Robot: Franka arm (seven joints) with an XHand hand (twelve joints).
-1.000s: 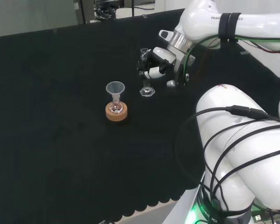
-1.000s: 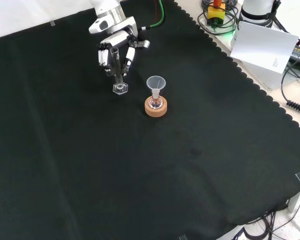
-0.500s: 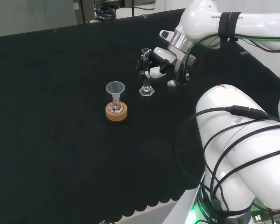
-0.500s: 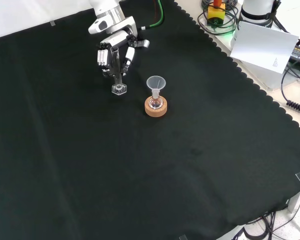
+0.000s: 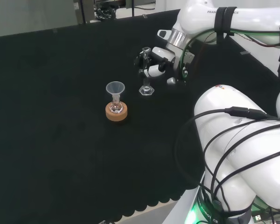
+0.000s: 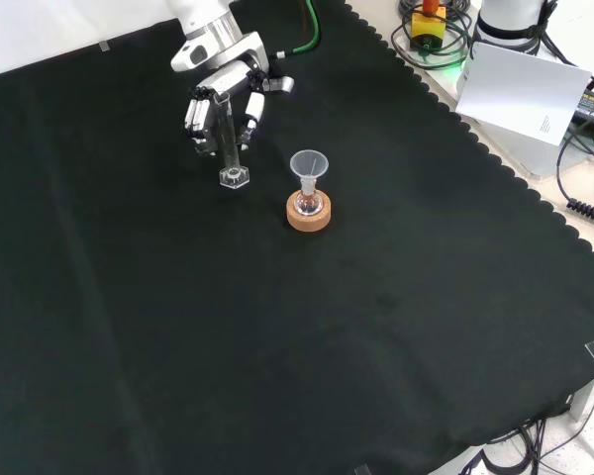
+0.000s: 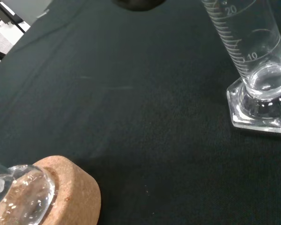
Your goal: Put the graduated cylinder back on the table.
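Observation:
The clear graduated cylinder (image 5: 145, 70) stands upright, its hexagonal foot (image 7: 260, 107) on or just over the black cloth. The black and white hand (image 5: 156, 64) is at its upper half, fingers curled on both sides of the tube (image 6: 228, 148). In the front view the hand (image 6: 223, 104) comes down from the top, and the cylinder's foot (image 6: 235, 177) shows below the fingers. The wrist view shows the printed scale on the tube (image 7: 253, 37) close up.
A small flask with a clear funnel (image 5: 115, 87) in its neck sits in a cork ring (image 5: 116, 112), a short way from the cylinder; the same cork ring (image 6: 309, 215) (image 7: 65, 187) shows in the other views. Black cloth lies all round. Cables and a white box (image 6: 520, 94) lie beyond the cloth's scalloped edge.
The hand and the cylinder have hardly moved in both the front and head views. The flask and cork ring have not moved.

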